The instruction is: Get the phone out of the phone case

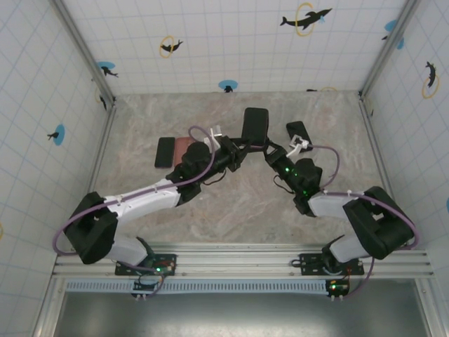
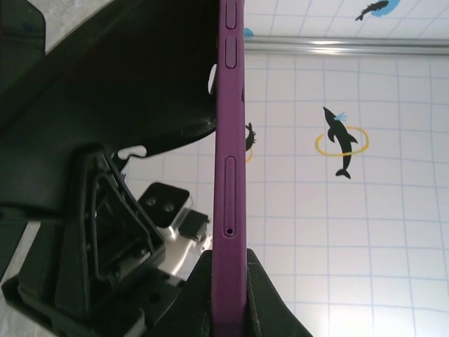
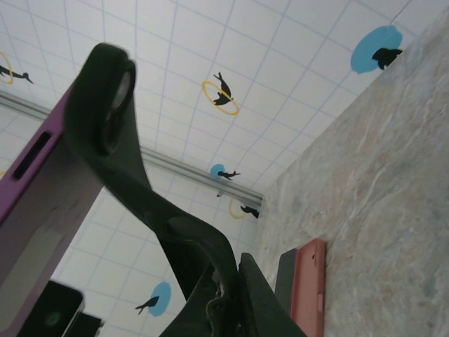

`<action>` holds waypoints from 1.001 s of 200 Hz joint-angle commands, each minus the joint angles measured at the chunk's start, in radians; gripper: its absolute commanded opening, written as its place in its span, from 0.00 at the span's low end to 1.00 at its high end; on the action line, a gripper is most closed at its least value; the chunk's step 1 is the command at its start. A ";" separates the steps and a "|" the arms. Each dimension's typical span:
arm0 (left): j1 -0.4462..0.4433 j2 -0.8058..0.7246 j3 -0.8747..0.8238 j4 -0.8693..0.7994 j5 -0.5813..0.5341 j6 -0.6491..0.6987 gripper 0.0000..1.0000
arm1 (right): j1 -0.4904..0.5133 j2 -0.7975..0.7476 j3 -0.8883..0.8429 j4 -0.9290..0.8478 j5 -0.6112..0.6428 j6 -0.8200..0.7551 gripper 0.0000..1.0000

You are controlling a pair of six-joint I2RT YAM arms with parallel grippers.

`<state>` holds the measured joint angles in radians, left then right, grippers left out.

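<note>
Both arms meet above the middle of the table around the black phone case [image 1: 256, 125]. In the left wrist view my left gripper [image 2: 228, 261] is shut on the lower end of the purple phone [image 2: 229, 140], which stands edge-on. The black case [image 2: 140, 84] bends away from it on the left. In the right wrist view my right gripper [image 3: 235, 275] is shut on one edge of the black case [image 3: 133, 175]. The case curves up and off the purple phone [image 3: 35, 203] at the left. From above, the left gripper [image 1: 238, 146] and the right gripper [image 1: 271, 149] sit close together.
A black phone [image 1: 165, 152] and a reddish case [image 1: 186, 147] lie side by side on the marbled table, left of the grippers. The reddish case [image 3: 309, 288] also lies low in the right wrist view. Another dark phone [image 1: 298, 131] lies right of centre. Tiled walls enclose three sides.
</note>
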<state>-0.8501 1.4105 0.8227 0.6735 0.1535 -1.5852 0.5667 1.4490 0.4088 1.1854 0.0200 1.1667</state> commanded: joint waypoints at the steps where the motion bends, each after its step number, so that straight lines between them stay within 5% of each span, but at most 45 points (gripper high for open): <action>1: 0.000 -0.056 -0.029 0.062 0.008 0.019 0.00 | -0.042 0.023 0.035 -0.050 0.121 -0.018 0.00; 98: 0.022 0.024 -0.025 0.088 0.030 0.021 0.00 | 0.053 -0.028 0.077 -0.032 0.099 -0.086 0.00; 200: -0.038 0.126 0.024 0.089 0.077 -0.009 0.00 | 0.162 -0.077 0.191 -0.209 0.354 -0.218 0.00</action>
<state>-0.8295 1.5154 0.8150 0.7532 0.1162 -1.5787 0.7284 1.3952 0.5327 0.9520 0.2310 1.0054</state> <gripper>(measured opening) 0.119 0.083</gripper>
